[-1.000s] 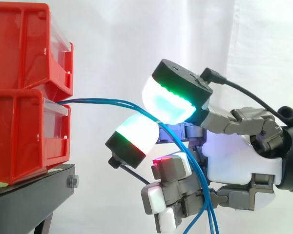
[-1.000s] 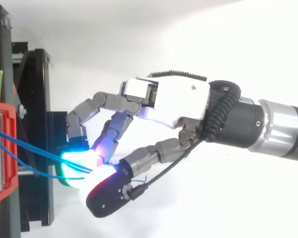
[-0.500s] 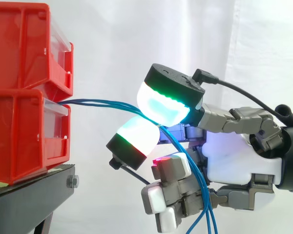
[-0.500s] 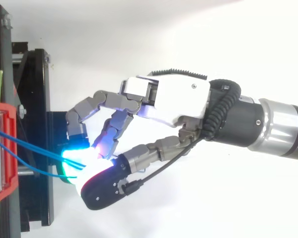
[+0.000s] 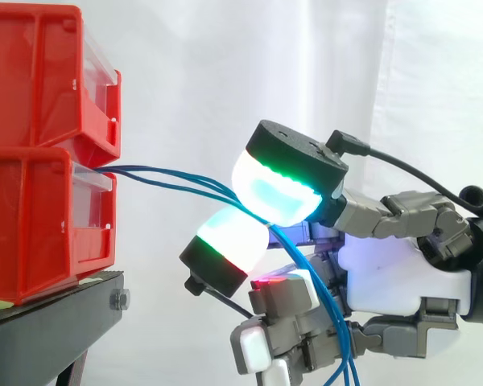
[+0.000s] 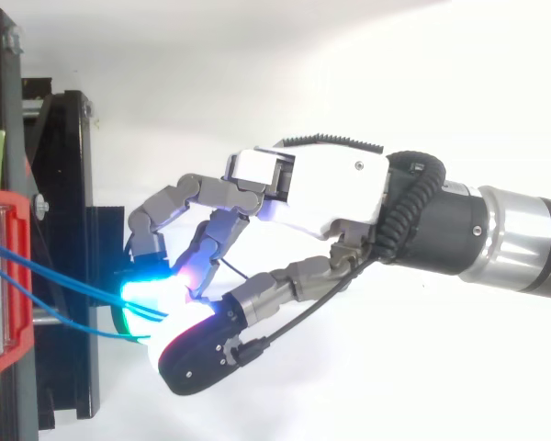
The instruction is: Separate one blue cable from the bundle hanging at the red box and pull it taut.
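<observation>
Thin blue cables (image 5: 169, 175) leave the gap between the two stacked red bins (image 5: 32, 217) and run right to my hand (image 5: 398, 273). There they pass between two glowing pads: the upper fingertip (image 5: 286, 185) presses down towards the lower one (image 5: 225, 241), pinching the strands. Behind the pinch the cables drop steeply past the curled fingers to the bottom edge. From above, the hand (image 6: 321, 188) reaches left, and two cables (image 6: 64, 276) converge at its cyan-lit fingertips (image 6: 151, 299). A third strand loops slack below them. How many strands the pinch holds is unclear.
The red bins stand on a black stand (image 5: 56, 314) at the left, whose frame (image 6: 69, 184) lies just left of the fingertips. A white curtain hangs behind. Open room lies right of the bins, around the arm (image 6: 496, 239).
The hand has sunk a little. The two pads stay closed on the cables, which now slope down more from the bin.
</observation>
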